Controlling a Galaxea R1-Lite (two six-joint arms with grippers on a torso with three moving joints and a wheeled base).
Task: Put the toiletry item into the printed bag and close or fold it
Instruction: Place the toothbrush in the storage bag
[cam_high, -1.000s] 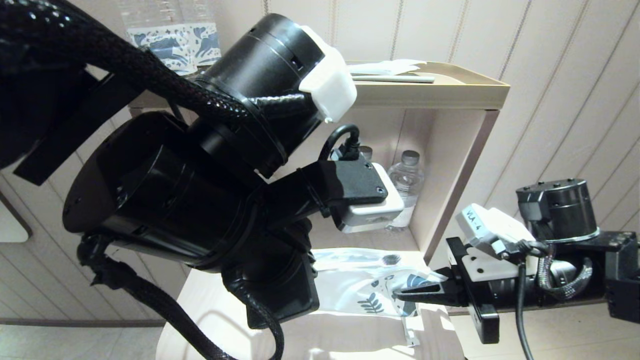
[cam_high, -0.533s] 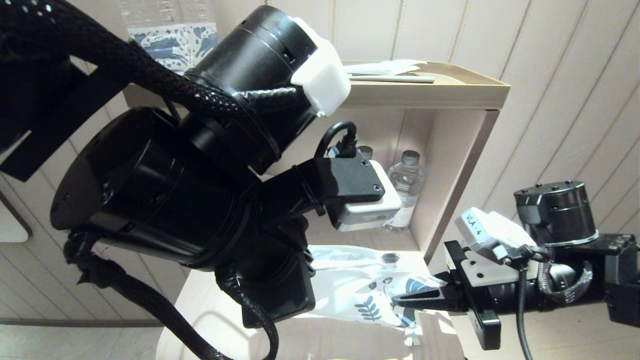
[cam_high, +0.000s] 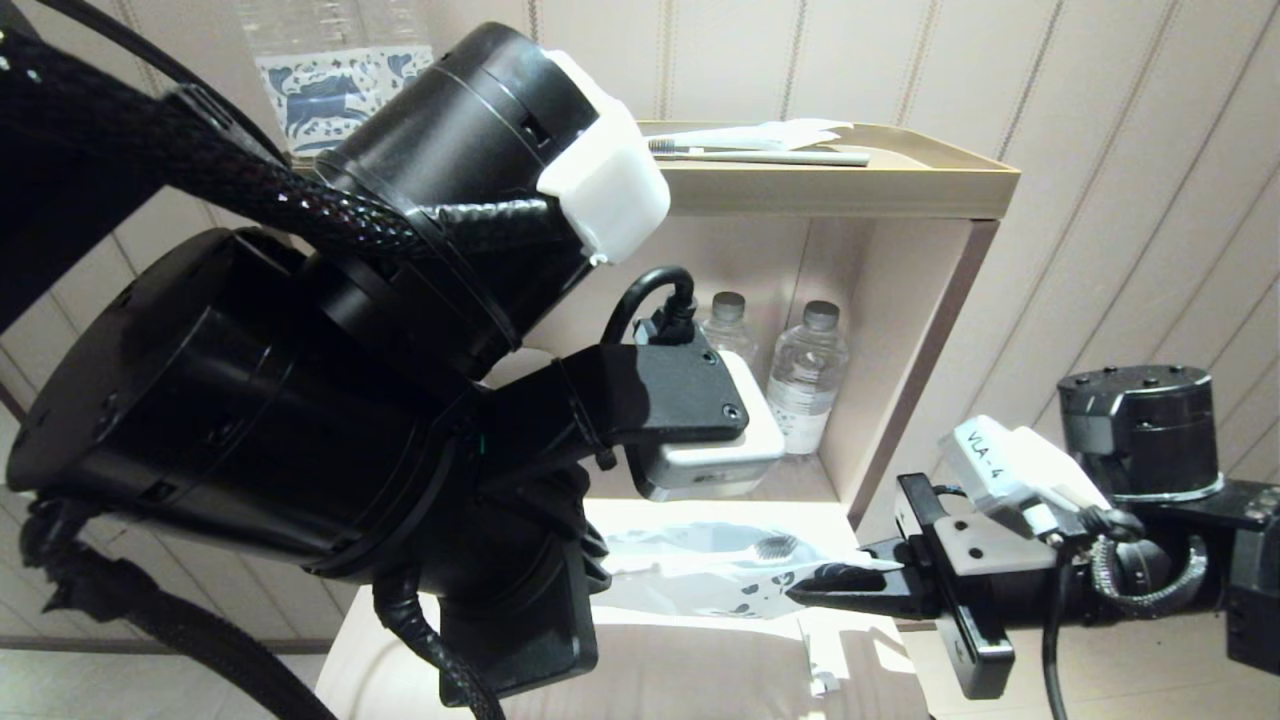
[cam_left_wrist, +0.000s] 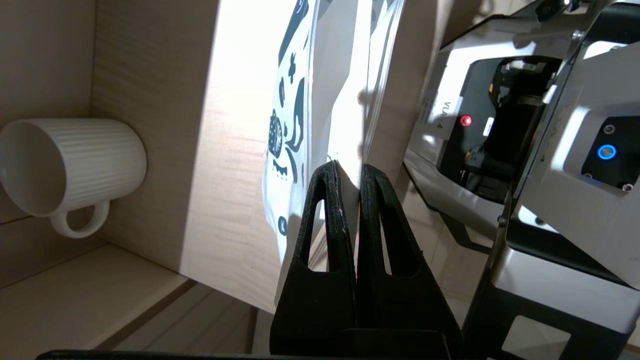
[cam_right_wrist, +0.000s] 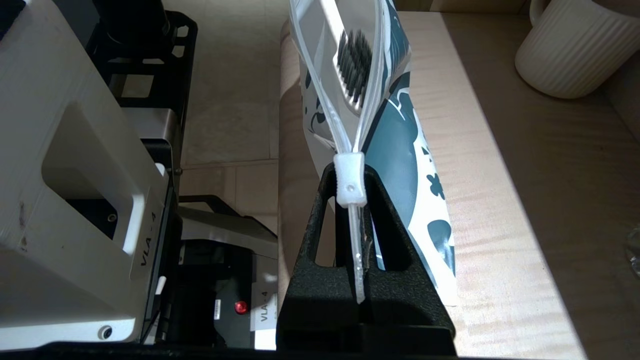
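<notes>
The printed bag (cam_high: 690, 575) hangs stretched between my two grippers above the low table. The toiletry item lies inside it, and its dark bristles (cam_right_wrist: 354, 65) show through the bag's mouth. My right gripper (cam_right_wrist: 349, 172) is shut on the bag's zip strip, right behind the white slider (cam_right_wrist: 349, 182). Beyond the slider the two zip strips spread apart. My left gripper (cam_left_wrist: 348, 167) is shut on the opposite edge of the printed bag (cam_left_wrist: 292, 115). In the head view the left forearm hides the left fingers, while the right gripper (cam_high: 805, 592) reaches in from the right.
A ribbed white mug (cam_left_wrist: 65, 165) stands upright on the wooden table (cam_right_wrist: 525, 200) beyond the bag. Behind stands a shelf unit with two water bottles (cam_high: 812, 380). Its top tray (cam_high: 900, 180) holds another toothbrush and a white wrapper.
The left arm has swung to the left, drawing the bag out. The bag has turned from a broad hanging face to a flatter, narrower strip. The right gripper has barely shifted.
</notes>
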